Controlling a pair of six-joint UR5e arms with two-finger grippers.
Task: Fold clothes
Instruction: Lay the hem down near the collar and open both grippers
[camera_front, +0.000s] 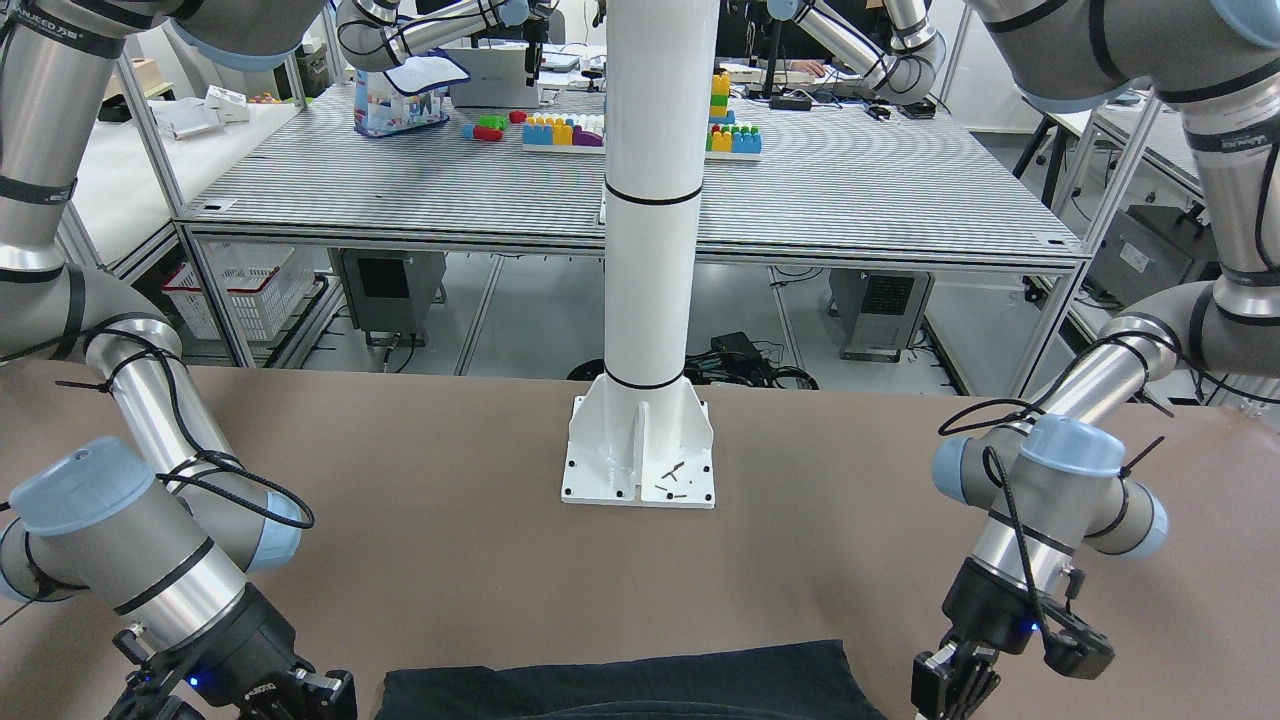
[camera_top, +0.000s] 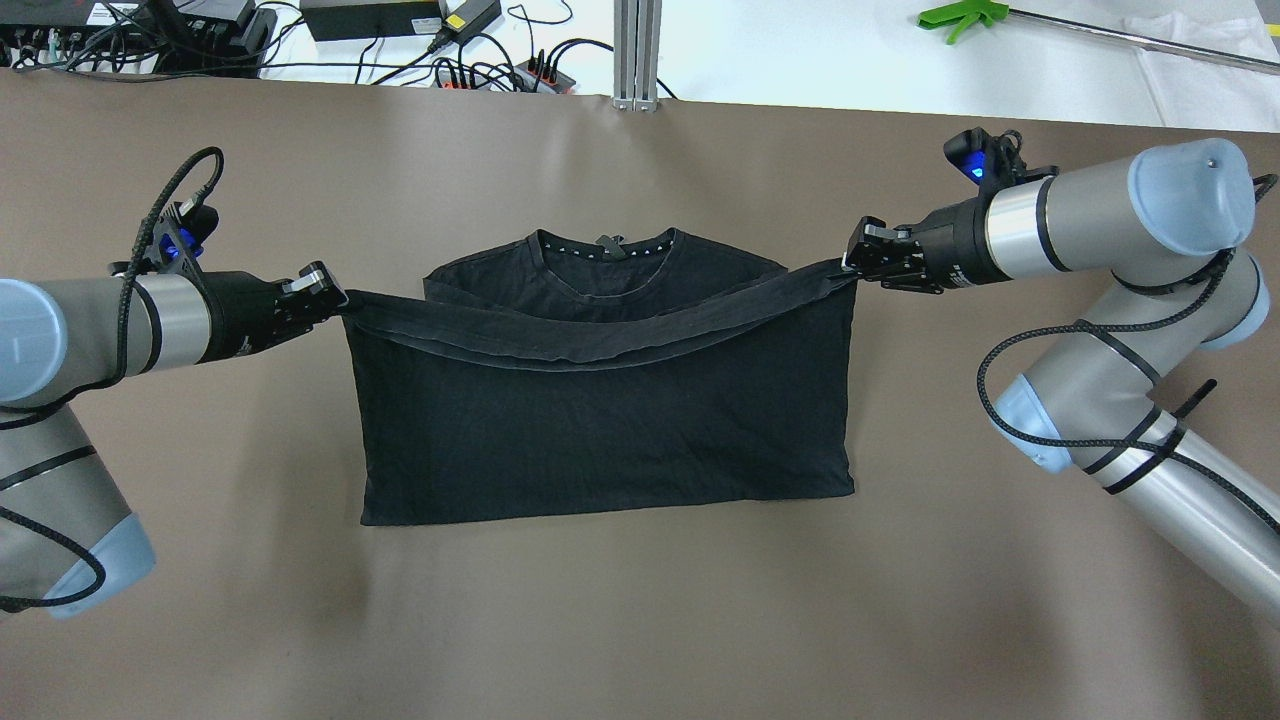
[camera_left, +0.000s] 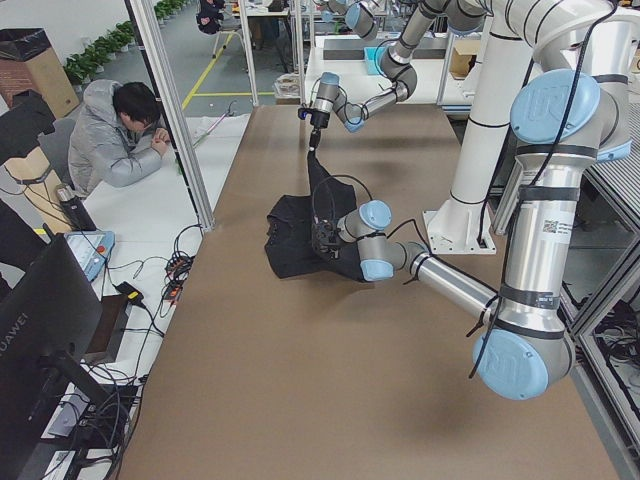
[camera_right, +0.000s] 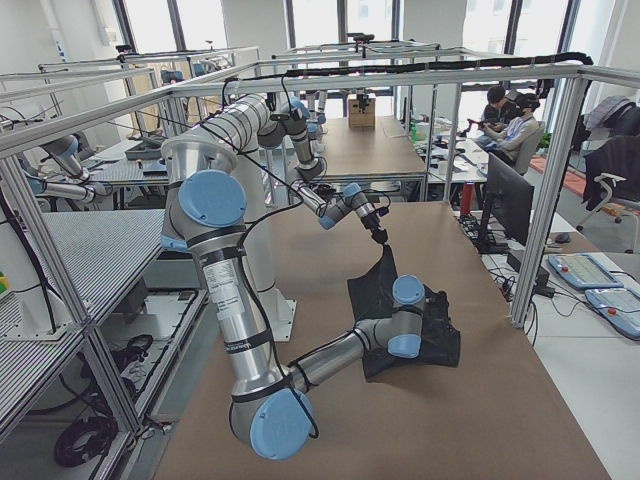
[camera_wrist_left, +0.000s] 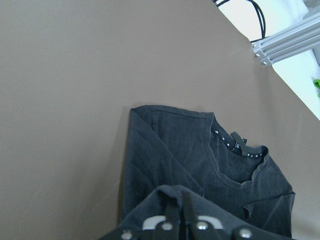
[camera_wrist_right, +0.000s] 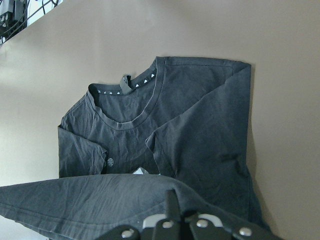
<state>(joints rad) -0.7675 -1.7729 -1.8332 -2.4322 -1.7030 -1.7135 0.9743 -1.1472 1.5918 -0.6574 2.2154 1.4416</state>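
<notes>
one black piece, the clothes (camera_front: 630, 685), shows only its edge at the bottom of the front-facing view, on the brown table (camera_front: 400, 560) in front of the white post (camera_front: 645, 300). from overhead, the left gripper (camera_top: 335, 297) and the right gripper (camera_top: 850, 262) each pinch one end of the raised hem, which sags between them just below the collar, while only the collar part lies flat on the middle of the table. each wrist view looks past jaws pressed on cloth, down onto the collar part
</notes>
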